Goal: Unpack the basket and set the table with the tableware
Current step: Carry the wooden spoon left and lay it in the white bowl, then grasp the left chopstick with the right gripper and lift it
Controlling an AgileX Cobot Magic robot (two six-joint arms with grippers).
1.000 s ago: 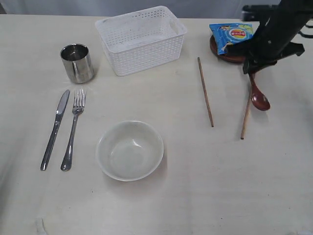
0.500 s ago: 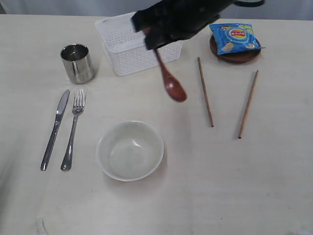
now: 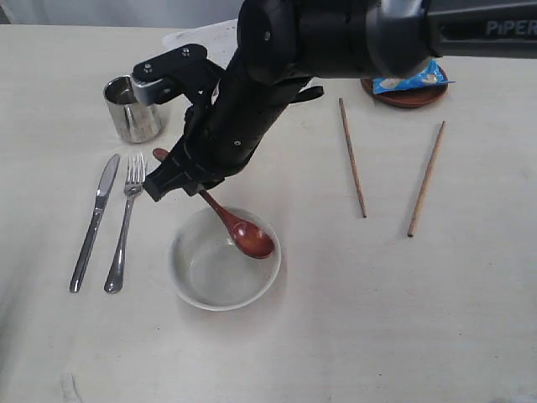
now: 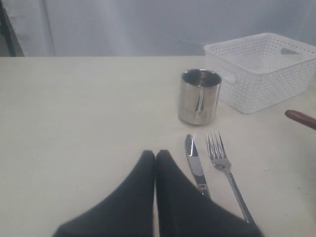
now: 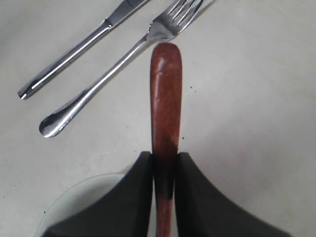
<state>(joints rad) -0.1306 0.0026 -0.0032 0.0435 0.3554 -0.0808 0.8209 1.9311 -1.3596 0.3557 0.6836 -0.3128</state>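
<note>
My right gripper (image 3: 186, 180) reaches across the table (image 3: 352, 336) and is shut on the handle of the reddish-brown wooden spoon (image 3: 252, 238). The spoon slants down, its scoop inside the right side of the white bowl (image 3: 210, 281). In the right wrist view the fingers (image 5: 143, 170) clamp the spoon handle (image 5: 166, 89), with the bowl rim (image 5: 74, 197) below. The steel knife (image 3: 94, 220) and fork (image 3: 126, 227) lie left of the bowl, the steel cup (image 3: 132, 107) behind them. My left gripper (image 4: 156, 154) is shut on nothing, high over the table. The arm hides most of the white basket (image 3: 189, 38).
Two wooden chopsticks (image 3: 352, 158) (image 3: 426, 178) lie apart on the right. A brown plate (image 3: 411, 94) at the back right carries a blue chips bag (image 3: 411, 81). The left wrist view shows the basket (image 4: 261, 69) beside the cup (image 4: 199, 96).
My right arm has swung from the back right across to the left with the spoon and lowered its scoop into the bowl. Everything else lies as before.
</note>
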